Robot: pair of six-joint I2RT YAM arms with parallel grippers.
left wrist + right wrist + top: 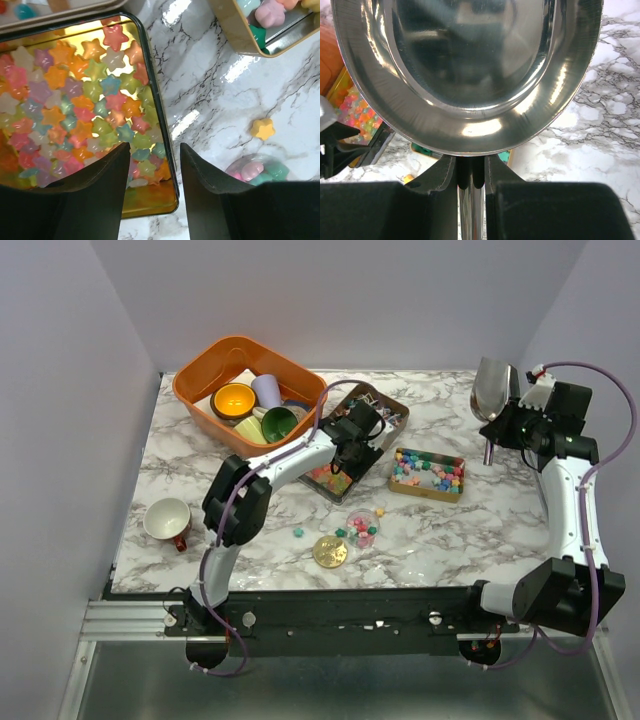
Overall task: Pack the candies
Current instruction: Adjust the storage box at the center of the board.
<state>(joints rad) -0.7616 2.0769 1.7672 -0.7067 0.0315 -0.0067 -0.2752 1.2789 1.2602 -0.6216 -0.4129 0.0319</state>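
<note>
**Candies** (75, 100): small star-shaped sweets, glossy and half-translucent, in pink, orange, green, blue and lilac. Heaped in a shallow dark-rimmed tin (156, 95) with a mirror-gold floor, at mid-bench a little toward the far edge. Long axis of the tin slanted, near-left to far-right.

**Left gripper** (155, 150): half open and empty, hanging just above the tin's right-hand rim, the rim line passing under the gap between the fingers. Bulk of the stars to the left of that gap, bare marble to the right. By far the nearer arm. Judged to need a short shift leftward before any descent into the heap.

**Right gripper** (470, 172): pinched on the round handle of a steel scoop (470, 75). Bowl oval and polished, contents not visible. Held up near the far right corner, well apart from the heap.

**Second tin** (428, 475): small, gold, rectangular, right of centre, long side roughly parallel to the near edge. Holds more stars.

**Clear round pot** (362, 527): part-filled, toward the near edge, with a flat gold disc (330, 551) just beside it.

**Loose yellow star** (262, 129): on marble between the pot and the second tin.
</note>
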